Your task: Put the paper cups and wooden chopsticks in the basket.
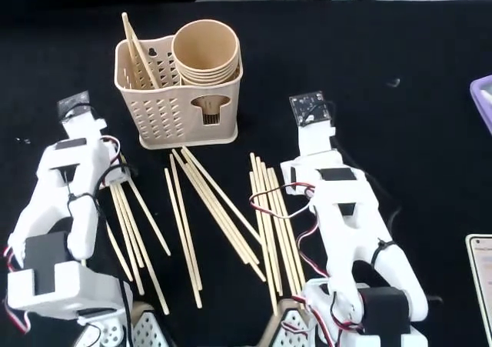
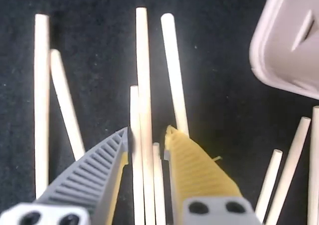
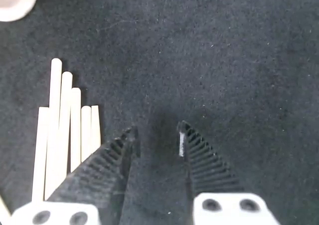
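Note:
A beige basket [image 1: 177, 108] stands at the back of the black table with a stack of paper cups [image 1: 206, 51] in one compartment and a few chopsticks [image 1: 138, 51] in the other. Several wooden chopsticks lie loose in front of it: a left group [image 1: 132, 224], a middle group [image 1: 211, 208] and a right group [image 1: 273, 224]. My left gripper [image 2: 147, 131] is open, low over the left group, with chopsticks [image 2: 143, 85] running between its fingers. Beside the ends of the right group [image 3: 67, 115], my right gripper [image 3: 157, 133] is open over bare cloth, holding nothing.
The basket's corner [image 2: 289, 40] is close beyond my left gripper. A purple tray [image 1: 483, 101] sits at the right edge and a white flat object [image 1: 480, 281] at the front right. The left arm [image 1: 65, 201] and right arm [image 1: 346, 216] flank the chopsticks.

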You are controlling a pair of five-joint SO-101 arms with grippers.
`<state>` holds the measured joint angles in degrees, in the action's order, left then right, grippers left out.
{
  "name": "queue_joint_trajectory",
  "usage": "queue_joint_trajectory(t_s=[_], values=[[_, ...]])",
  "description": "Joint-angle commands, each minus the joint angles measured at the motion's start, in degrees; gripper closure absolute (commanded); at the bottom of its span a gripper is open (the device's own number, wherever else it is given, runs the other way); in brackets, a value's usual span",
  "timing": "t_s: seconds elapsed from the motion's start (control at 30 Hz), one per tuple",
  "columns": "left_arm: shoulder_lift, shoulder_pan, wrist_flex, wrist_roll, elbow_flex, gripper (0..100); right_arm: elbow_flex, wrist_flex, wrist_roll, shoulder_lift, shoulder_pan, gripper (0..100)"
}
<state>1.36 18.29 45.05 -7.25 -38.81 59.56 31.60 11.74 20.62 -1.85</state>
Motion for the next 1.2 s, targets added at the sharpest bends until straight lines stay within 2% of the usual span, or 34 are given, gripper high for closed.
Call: queue_joint_trajectory(t_s=[0.0, 0.47, 0.63, 0.77, 1.17], values=[[0.7, -0.13, 3.96, -0.09, 5.23, 88, -3.03, -0.7, -0.18, 0.04, 1.14, 86.8], [-10.11, 0.13, 4.75, -0.09, 13.85, 88, -3.03, -0.7, -0.18, 0.04, 1.14, 86.8], [-10.2, 0.13, 4.84, -0.09, 13.85, 89, -3.03, -0.7, -0.18, 0.04, 1.14, 86.8], [-10.2, 0.13, 4.66, -0.18, 13.85, 94, -3.03, -0.7, -0.18, 0.04, 1.14, 86.8], [-8.0, 0.75, 4.92, -2.2, 16.75, 94, -3.03, -0.79, -0.18, -0.13, 1.14, 86.8]])
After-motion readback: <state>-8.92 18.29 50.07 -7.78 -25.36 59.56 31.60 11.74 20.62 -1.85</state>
